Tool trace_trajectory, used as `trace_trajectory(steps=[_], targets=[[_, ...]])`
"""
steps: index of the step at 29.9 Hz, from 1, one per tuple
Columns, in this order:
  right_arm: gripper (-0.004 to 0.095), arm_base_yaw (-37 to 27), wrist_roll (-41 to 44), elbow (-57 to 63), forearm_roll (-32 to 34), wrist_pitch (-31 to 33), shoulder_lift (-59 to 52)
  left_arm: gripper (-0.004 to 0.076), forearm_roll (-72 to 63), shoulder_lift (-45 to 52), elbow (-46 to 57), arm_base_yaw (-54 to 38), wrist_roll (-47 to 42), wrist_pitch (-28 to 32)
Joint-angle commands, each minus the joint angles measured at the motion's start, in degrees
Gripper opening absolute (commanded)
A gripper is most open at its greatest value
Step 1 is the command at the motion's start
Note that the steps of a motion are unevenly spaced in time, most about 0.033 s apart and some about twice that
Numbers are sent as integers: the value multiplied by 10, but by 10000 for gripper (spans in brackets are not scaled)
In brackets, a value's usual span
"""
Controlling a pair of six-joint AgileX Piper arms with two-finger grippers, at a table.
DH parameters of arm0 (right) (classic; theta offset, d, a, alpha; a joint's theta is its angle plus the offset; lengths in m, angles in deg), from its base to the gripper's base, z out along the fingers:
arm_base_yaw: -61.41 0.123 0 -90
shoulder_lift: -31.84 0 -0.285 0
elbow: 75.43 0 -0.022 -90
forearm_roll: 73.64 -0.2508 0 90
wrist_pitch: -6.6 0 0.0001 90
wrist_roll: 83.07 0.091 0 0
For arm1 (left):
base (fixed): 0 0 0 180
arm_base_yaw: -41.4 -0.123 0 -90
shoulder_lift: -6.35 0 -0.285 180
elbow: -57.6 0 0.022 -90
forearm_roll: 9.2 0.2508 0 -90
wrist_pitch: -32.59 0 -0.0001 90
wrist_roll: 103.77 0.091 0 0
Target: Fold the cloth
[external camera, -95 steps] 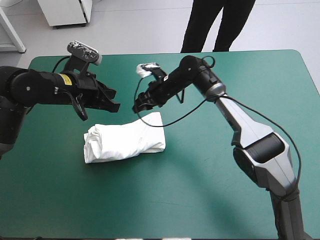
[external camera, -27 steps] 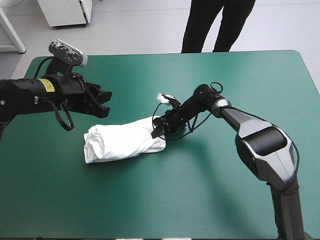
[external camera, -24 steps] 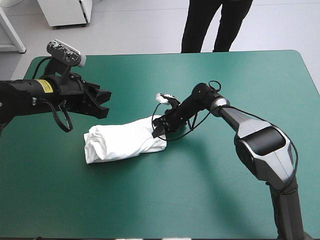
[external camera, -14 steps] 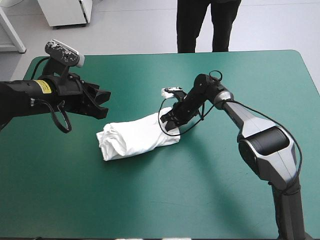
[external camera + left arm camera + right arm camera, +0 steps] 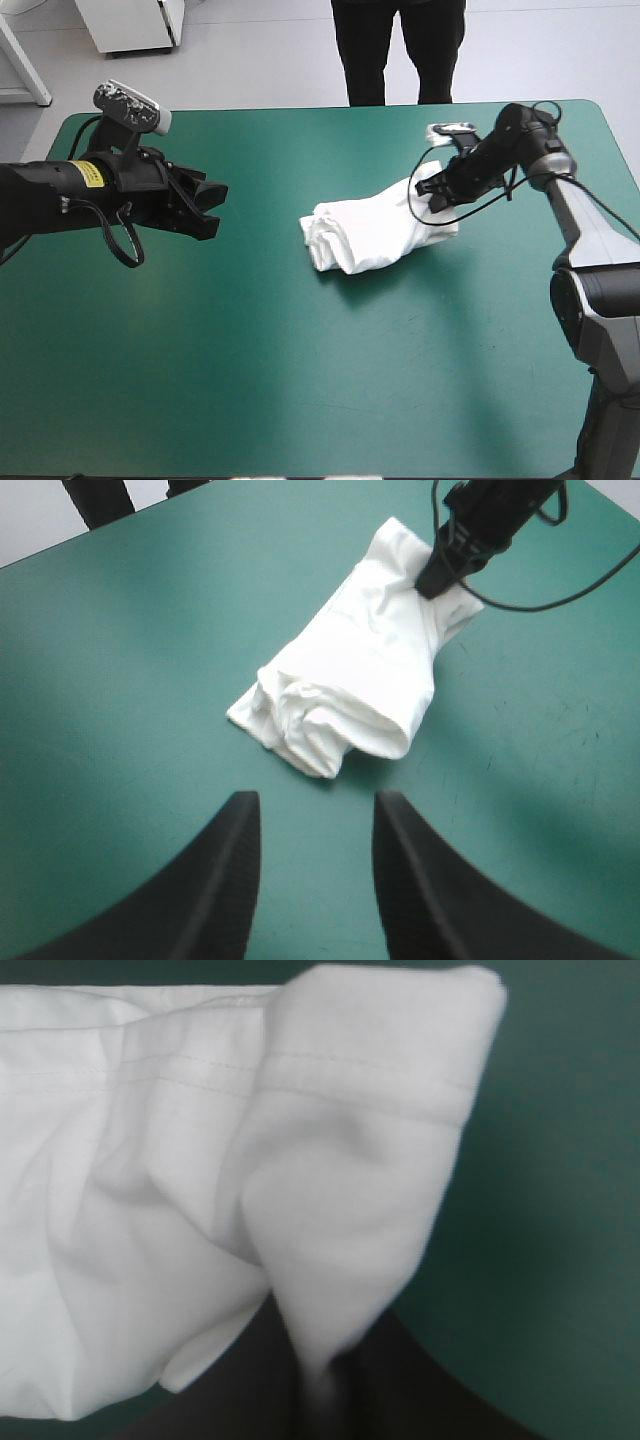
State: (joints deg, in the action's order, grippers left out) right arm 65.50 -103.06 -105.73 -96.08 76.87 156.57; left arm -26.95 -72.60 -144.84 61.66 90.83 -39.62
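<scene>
**T-shirt bundle pinched at its right end, left end effector half open and clear**

Your teal-green surface (image 5: 300, 380) fills most of the high view. On it the white T-shirt (image 5: 372, 235) lies as a folded bundle, right of the middle and nearer the far edge than the near one, with its length running across the surface. Its rumpled, rolled end points toward your left arm. The other end rises a little toward your right arm.

Your left end effector (image 5: 212, 200) hovers over the left half of the surface, well apart from the T-shirt and aimed at it. In its own wrist view the left end effector (image 5: 317, 805) has its black fingers (image 5: 225, 880) about half open. Bare cover shows between them, and the T-shirt (image 5: 350, 680) lies ahead of them.

Your right end effector (image 5: 428, 200) sits at the bundle's right end, pressed all but together and pinching a fold of cloth. From the left wrist view you see the right end effector (image 5: 440, 578) touching the bundle's far end. In the right wrist view the T-shirt (image 5: 200, 1160) narrows to a point where the right end effector (image 5: 320, 1385) clamps it, and a stitched hem (image 5: 350, 1070) runs across the fold.
</scene>
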Motion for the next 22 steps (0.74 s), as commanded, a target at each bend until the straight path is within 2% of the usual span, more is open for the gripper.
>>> trace_trajectory(steps=[1,6,13,22], targets=[[-7,-58,0,-11,4,12,-56,281,-19,11,-13,1,1,-15],[-7,-124,2,-2,22,12,-73,281,-19,11,-13,1,1,-15],[-7,-215,-26,99,29,-3,-114,281,-19,11,-13,1,1,-15],[-7,-290,-32,138,64,-10,-153,281,-18,11,-13,1,1,-15]])
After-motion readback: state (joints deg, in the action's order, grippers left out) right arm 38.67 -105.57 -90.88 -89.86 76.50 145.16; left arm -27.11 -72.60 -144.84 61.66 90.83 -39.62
